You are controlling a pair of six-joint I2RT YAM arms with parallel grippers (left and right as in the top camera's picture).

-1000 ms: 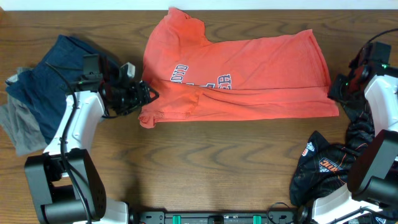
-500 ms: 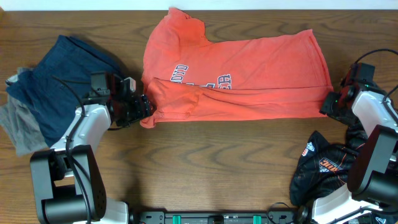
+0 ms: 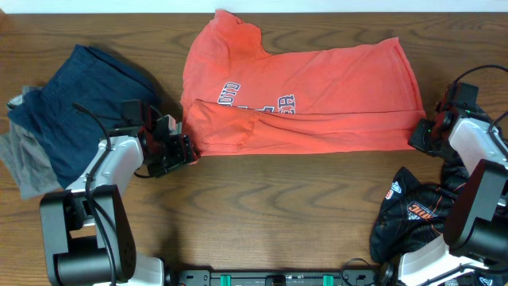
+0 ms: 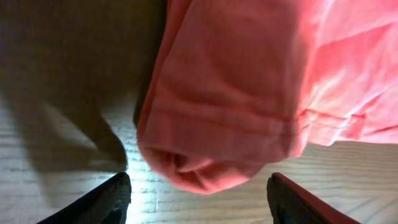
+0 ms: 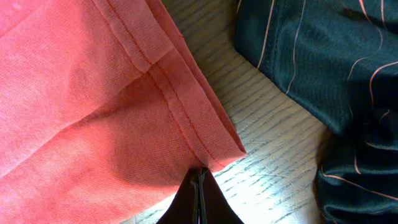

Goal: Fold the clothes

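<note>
At the T-shirt's (image 3: 317, 95) ends: left fingers (image 4: 99, 202) wide before the sleeve (image 4: 211, 137), right fingers (image 5: 211, 208) closed at hem (image 5: 180, 112).

Hardware look, both arms same build. We see the left arm (image 3: 119, 159) and right arm (image 3: 476, 143) with glossy white shell links and black joint housings. Each sits on a black, rounded base column: left base (image 3: 77, 234), right base (image 3: 475, 208). Wrist ends are black blocks with boxy camera mounts. A thin black cable (image 3: 86, 125) loops loosely along the left arm, and another black cable (image 3: 476, 71) arcs over the right wrist. In the wrist views the left jaws are matte dark grey with rounded tips. The right jaws are black and taper to a narrow wedge. We can't make out any screws or labels at this resolution.
</note>
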